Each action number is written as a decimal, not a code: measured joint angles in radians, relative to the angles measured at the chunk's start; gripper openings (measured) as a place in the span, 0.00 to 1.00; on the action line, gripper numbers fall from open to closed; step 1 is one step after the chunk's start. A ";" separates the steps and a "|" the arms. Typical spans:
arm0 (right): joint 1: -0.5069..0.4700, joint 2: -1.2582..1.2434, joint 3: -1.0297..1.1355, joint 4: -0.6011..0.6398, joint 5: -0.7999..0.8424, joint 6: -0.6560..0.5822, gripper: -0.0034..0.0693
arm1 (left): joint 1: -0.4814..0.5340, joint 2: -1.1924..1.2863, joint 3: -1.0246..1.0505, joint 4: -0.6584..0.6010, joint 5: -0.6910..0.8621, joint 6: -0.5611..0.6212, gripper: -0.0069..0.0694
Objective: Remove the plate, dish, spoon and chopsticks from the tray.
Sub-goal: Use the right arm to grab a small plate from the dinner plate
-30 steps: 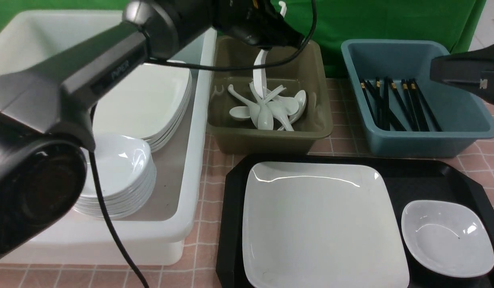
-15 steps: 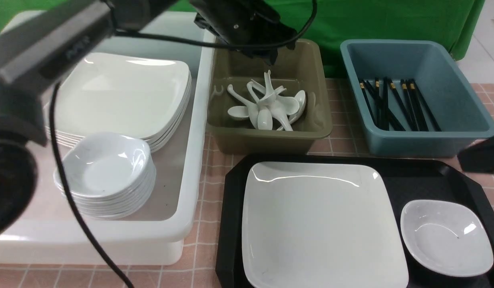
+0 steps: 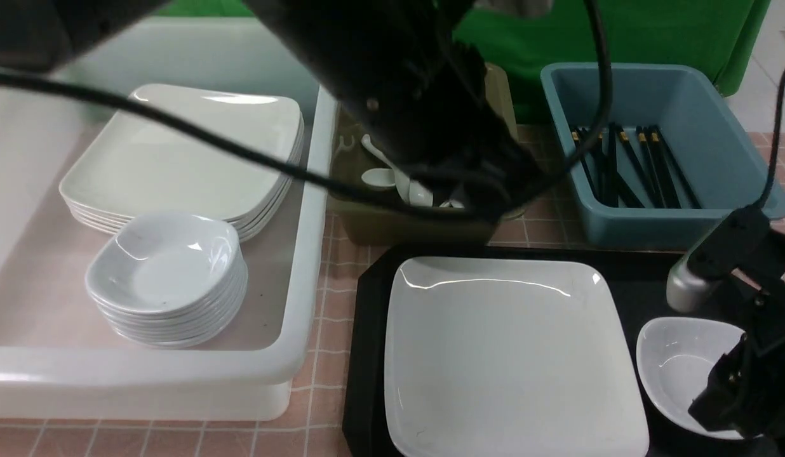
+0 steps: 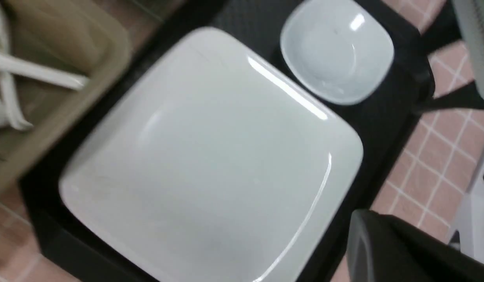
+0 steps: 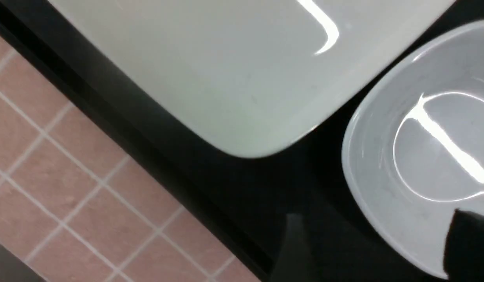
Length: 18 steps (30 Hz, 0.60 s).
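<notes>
Tray (image 3: 627, 279): we see plate (image 3: 513, 355) and dish (image 3: 672, 362) side by side on it.
Right gripper (image 3: 726, 397): jaws wide, over dish's rim.
Left gripper (image 3: 484, 203): closed, above tray.

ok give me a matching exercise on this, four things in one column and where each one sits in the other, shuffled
Things
1. large square plate
2. spoons
3. black chopsticks
4. stack of small dishes

Places
A. in the blue tub
B. in the white tub
C. on the black tray
D. in the olive tub

Pairs: 1-C, 2-D, 3-A, 4-B
</notes>
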 joint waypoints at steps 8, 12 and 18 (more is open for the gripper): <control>0.020 0.095 0.067 -0.048 -0.130 0.028 0.84 | -0.029 -0.019 0.196 0.006 -0.095 0.008 0.08; 0.020 0.147 0.079 -0.071 -0.172 0.030 0.85 | -0.029 -0.019 0.209 0.005 -0.140 0.030 0.08; 0.020 0.236 0.080 -0.105 -0.262 0.072 0.84 | -0.029 -0.019 0.209 -0.094 -0.218 0.171 0.08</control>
